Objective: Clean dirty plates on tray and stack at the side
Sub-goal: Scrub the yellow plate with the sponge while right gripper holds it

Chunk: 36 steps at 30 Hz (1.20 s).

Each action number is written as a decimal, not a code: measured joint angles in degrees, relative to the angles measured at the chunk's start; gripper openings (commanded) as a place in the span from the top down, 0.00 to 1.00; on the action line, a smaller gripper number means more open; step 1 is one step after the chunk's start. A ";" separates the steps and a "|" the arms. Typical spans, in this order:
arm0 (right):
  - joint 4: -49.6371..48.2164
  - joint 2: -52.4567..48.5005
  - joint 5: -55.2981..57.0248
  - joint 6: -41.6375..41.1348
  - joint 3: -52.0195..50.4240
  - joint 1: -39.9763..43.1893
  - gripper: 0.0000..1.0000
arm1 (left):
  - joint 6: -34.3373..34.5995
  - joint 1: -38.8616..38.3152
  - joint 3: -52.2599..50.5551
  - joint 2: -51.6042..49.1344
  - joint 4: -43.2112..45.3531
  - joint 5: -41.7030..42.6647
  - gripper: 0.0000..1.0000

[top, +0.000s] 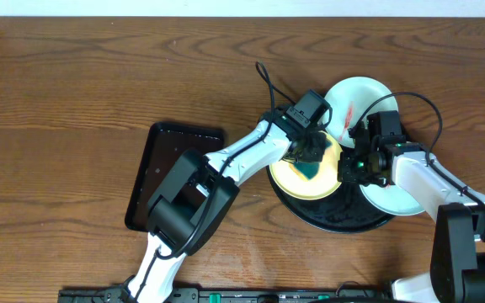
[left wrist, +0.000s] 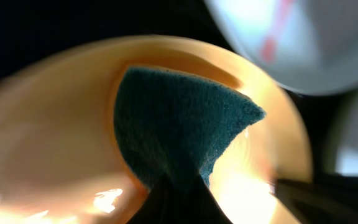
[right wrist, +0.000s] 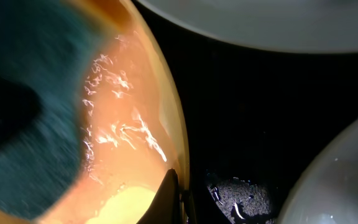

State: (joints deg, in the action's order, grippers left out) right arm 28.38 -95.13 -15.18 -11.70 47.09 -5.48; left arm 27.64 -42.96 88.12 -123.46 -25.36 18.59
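I see my left gripper [top: 311, 158] clenched on a teal sponge [left wrist: 179, 124], pressed on the pale yellow plate [top: 286, 178] in the black tray [top: 343, 220], right of centre. Right gripper [top: 352, 165] sits at that plate's rim; grip cannot be told.

Left arm [top: 251, 151]: white tubular links are joined by bulky black joint housings [top: 188, 198]; a black camera block [top: 308, 108] is carried at the wrist, with a thin black cable [top: 264, 82] looped beside it. Right arm [top: 419, 181]: the same white links and black housings [top: 455, 240] are shown, with an arched black cable [top: 419, 103] and a small green light [top: 359, 165]. Fingertips [left wrist: 173, 199] are seen as near-black.
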 measured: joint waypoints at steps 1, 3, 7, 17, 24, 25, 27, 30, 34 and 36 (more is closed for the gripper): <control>-0.07 0.00 0.07 0.00 0.00 0.00 0.99 | 0.00 -0.07 0.00 -0.11 0.02 1.11 0.93; -0.15 0.00 0.26 0.02 0.00 0.00 0.99 | -0.07 -0.42 0.00 -0.20 -0.33 4.66 0.93; -0.17 0.00 0.55 0.07 0.00 0.00 0.99 | -0.98 -2.14 0.00 -0.42 -2.05 8.96 0.93; -0.17 0.00 0.52 0.15 0.00 0.00 0.99 | -0.28 -1.79 1.99 -0.26 -11.65 3.15 0.92; -0.11 0.00 0.33 0.15 0.00 0.00 0.99 | 0.92 0.22 2.01 2.10 -16.50 -15.56 0.92; -0.07 0.00 0.17 0.15 0.00 0.00 0.99 | 0.92 0.50 1.88 2.34 -16.96 -18.21 0.93; 0.07 0.00 -0.11 0.13 0.00 -0.02 0.99 | 0.90 0.44 1.75 2.62 -17.03 -23.32 0.93; 0.09 -0.02 -0.44 0.13 0.00 -0.02 0.99 | 0.87 -0.42 1.73 2.62 -16.92 -27.15 0.92; 0.09 -0.02 -0.50 0.13 0.00 -0.02 0.99 | 0.90 -0.92 1.42 3.34 -17.03 -27.78 0.93; 0.07 -0.02 -0.48 0.13 0.00 -0.02 0.99 | 0.87 -0.81 1.16 4.50 -17.16 -26.69 0.92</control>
State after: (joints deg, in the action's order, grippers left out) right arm 28.45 -95.15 -15.66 -11.57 47.09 -5.50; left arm 28.51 -43.77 89.27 -118.96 -42.52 -8.10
